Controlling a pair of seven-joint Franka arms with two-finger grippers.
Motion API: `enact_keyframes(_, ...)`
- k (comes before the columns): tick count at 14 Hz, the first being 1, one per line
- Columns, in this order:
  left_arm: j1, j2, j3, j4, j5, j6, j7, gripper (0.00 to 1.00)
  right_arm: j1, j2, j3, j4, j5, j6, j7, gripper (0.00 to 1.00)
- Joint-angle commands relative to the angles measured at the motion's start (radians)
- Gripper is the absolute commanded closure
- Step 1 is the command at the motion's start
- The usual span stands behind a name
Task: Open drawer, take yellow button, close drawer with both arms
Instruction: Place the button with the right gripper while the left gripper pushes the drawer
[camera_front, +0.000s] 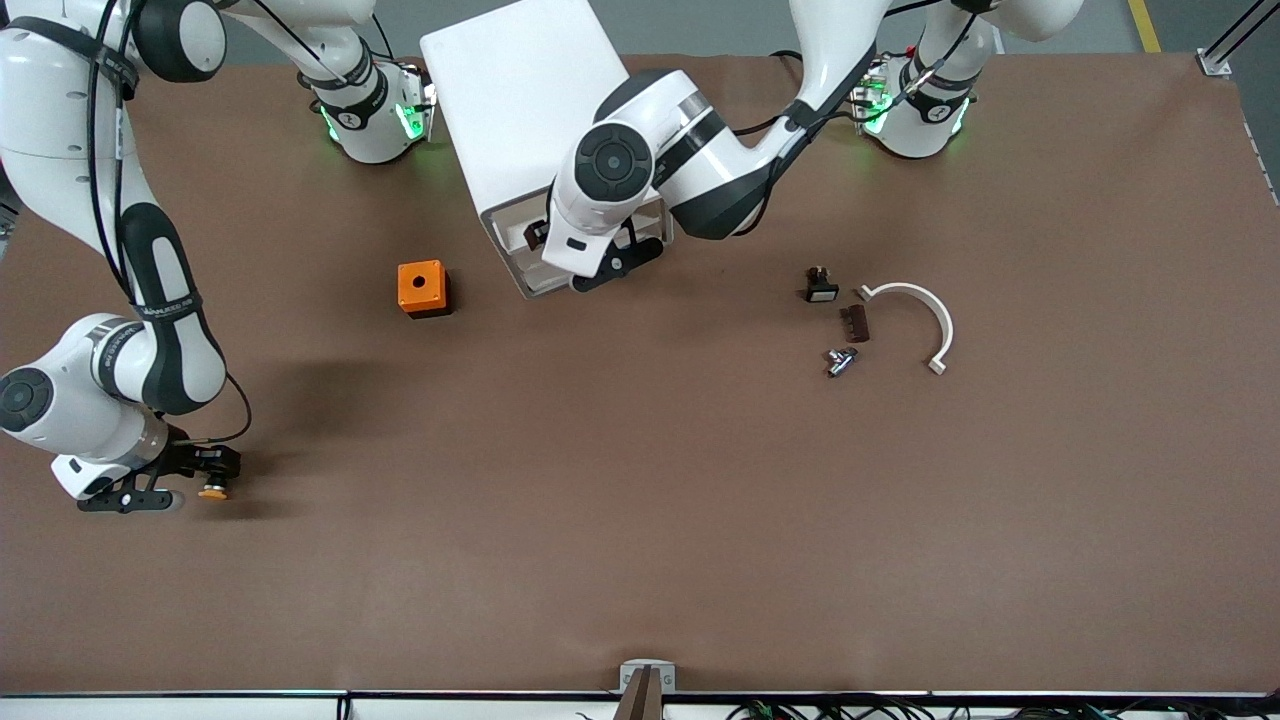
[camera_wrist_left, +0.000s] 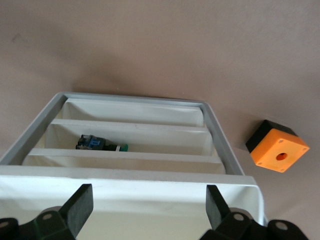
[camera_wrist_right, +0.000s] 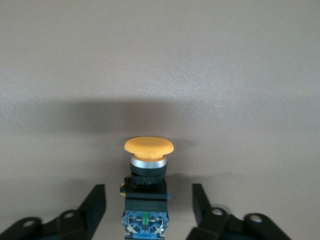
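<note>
Well, the button (camera_front: 213, 491) sits on the brown table (camera_front: 640, 520) at the right arm's end, nearer the front camera than anything else out here. In the right wrist view its orange cap (camera_wrist_right: 148, 145) tops a silver collar and a dark body with blue parts at the base. The right gripper (camera_front: 190, 480) is down at it, fingers (camera_wrist_right: 95, 207) spread with a clear gap on either side of the button's body — touching nothing, as far as I can see.

The tall white cabinet (camera_front: 520, 90) stands between the two arm bases, tilted a little. The left gripper (camera_front: 600, 262) is at its front, at the uppermost drawer (camera_wrist_left: 135, 200). In the left wrist view its fingers (camera_wrist_left: 77, 210) are wide apart, one near each end of the drawer's white front edge, gripping nothing; whether they touch that edge I can't tell. Below the drawer the lower trays show as white shelves, and a small dark-and-blue part (camera_wrist_left: 97, 144) lies in one of them.

An orange cube (camera_front: 422, 288) with a hole in its top rests on the table just beside the cabinet, toward the right arm's end. Toward the left arm's end lies a small cluster — a small black piece (camera_front: 821, 287) with a white face, a dark brown block (camera_front: 855, 323), a little metal fitting (camera_front: 840, 361), and a curved white bracket (camera_front: 915, 315) arcing around them.
</note>
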Motion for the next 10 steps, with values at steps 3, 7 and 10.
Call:
enact_keyframes(3, -0.004, -0.002, 0.013, -0.012, 0.045, 0.002, 0.055, 0.01, 0.021, -0.076, 0.007, -0.003, -0.007, -0.129, 0.052, 0.00)
enact_keyframes(7, -0.009, 0.021, 0.013, -0.012, 0.071, 0.015, 0.057, 0.01, 0.085, -0.203, 0.005, -0.002, -0.010, -0.333, 0.183, 0.00)
enact_keyframes(10, -0.019, 0.027, 0.011, -0.013, 0.069, 0.018, 0.054, 0.01, 0.119, -0.307, 0.005, 0.000, -0.010, -0.468, 0.243, 0.00)
